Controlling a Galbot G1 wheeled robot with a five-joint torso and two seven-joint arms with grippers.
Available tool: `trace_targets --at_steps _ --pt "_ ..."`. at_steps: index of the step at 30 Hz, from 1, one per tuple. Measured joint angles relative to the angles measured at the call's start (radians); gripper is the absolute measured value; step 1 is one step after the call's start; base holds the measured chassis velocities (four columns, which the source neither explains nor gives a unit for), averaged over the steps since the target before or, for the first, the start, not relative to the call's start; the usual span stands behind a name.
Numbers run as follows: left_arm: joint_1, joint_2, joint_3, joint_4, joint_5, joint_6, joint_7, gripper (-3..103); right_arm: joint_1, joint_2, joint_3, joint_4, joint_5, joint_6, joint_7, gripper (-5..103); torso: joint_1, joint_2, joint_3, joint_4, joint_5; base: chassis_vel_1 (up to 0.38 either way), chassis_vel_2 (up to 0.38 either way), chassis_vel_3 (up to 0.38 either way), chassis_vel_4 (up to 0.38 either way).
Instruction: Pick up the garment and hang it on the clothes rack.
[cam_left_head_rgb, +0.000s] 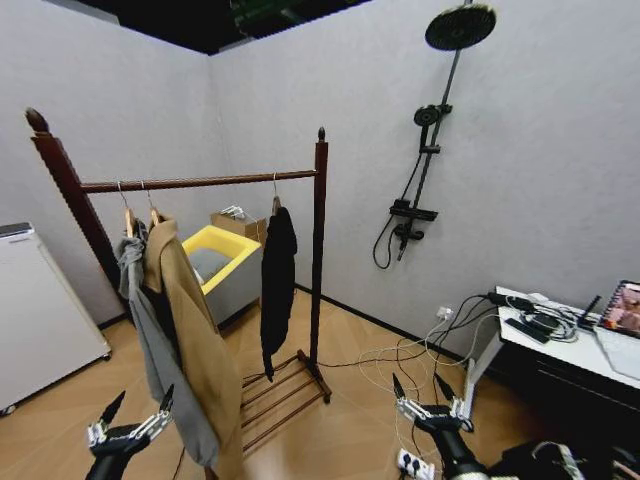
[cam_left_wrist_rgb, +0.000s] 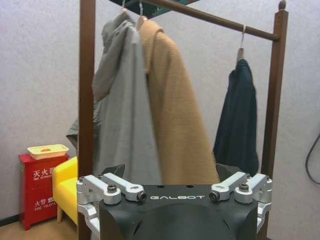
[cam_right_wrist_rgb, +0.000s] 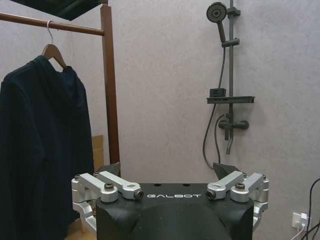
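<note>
Your left hand (cam_left_head_rgb: 137, 410) sits low in front of the grey jacket (cam_left_head_rgb: 150, 340) and tan coat (cam_left_head_rgb: 195, 340), fingers spread apart, holding nothing. Your right hand (cam_left_head_rgb: 425, 390) hovers low over the floor cables (cam_left_head_rgb: 400, 365), also spread and empty. The garment (cam_left_head_rgb: 276, 285) hangs on the clothes rack (cam_left_head_rgb: 320, 250) bar beside the right post, apart from both coats. Open floor lies between rack and bench (cam_left_head_rgb: 570, 345).

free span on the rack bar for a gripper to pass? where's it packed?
Free: the clothes rack bar between the tan coat and the garment. Packed: the end where the grey jacket presses against the tan coat. Left gripper and right gripper are low, open.
</note>
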Motion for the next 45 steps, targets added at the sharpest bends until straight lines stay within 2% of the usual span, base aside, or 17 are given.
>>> trace_targets --at_steps 4,11,27,45 --pt "0.000 0.000 0.000 0.000 0.000 0.000 0.001 100 0.000 0.000 0.000 0.000 0.000 0.000 0.000 100 0.000 0.000 0.000 -0.0005 0.0008 -0.111 -0.193 0.115 0.191" --pt "0.000 0.000 0.000 0.000 0.000 0.000 0.000 100 0.000 0.000 0.000 0.000 0.000 0.000 0.000 100 0.001 0.000 0.000 -0.0001 -0.0002 -0.042 -0.015 0.050 -0.010" --pt "0.000 0.000 0.000 0.000 0.000 0.000 0.000 100 0.000 0.000 0.000 0.000 0.000 0.000 0.000 100 0.001 0.000 0.000 -0.0003 0.0001 -0.056 -0.041 -0.073 -0.079" --pt "0.000 0.000 0.000 0.000 0.000 0.000 0.000 100 0.000 0.000 0.000 0.000 0.000 0.000 0.000 100 0.001 0.000 0.000 -0.0002 0.0001 -0.116 -0.124 -0.122 -0.118"
